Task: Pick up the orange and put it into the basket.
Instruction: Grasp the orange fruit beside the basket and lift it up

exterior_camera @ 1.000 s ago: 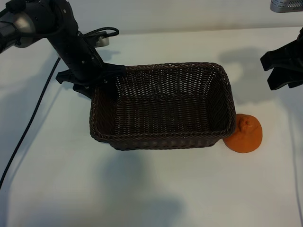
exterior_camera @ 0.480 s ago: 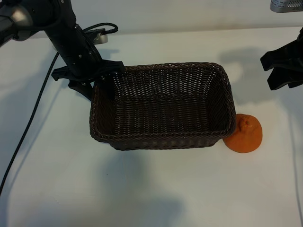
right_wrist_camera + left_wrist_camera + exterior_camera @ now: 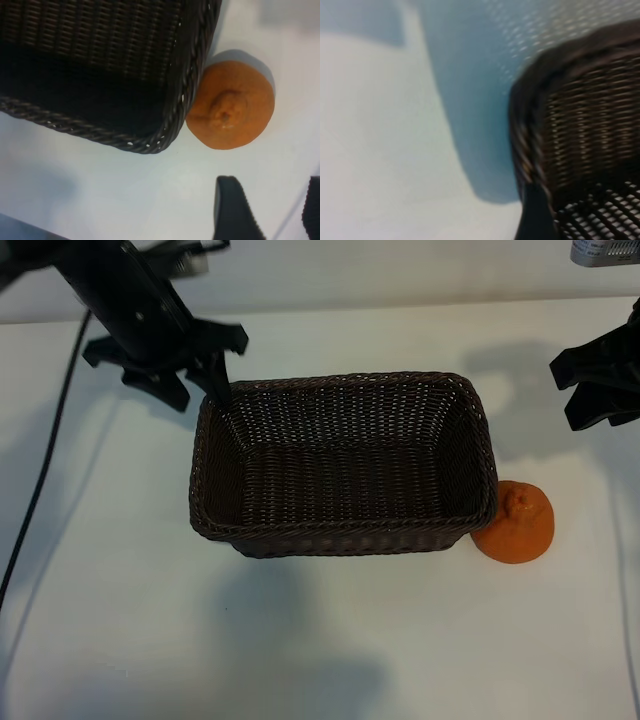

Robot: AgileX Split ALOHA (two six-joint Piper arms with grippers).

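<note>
1. The orange (image 3: pixel 515 523) sits on the white table (image 3: pixel 320 640), knob up, touching the near right corner of the wicker basket (image 3: pixel 340 530); nothing lies in the basket.
2. The right gripper (image 3: pixel 596 388) hangs above the table beyond the orange, jaws apart and holding nothing.
3. The left gripper (image 3: pixel 180 375) hovers by the basket's far left corner, fingers spread wide and pointing down, holding nothing.

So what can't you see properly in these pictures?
- Exterior view: the right claw is cut off by the picture's edge.
- Exterior view: the basket wall hides part of the orange.
- Left wrist view: blurred, shows only a basket corner.
- Right wrist view: only the claw's fingertips show.
</note>
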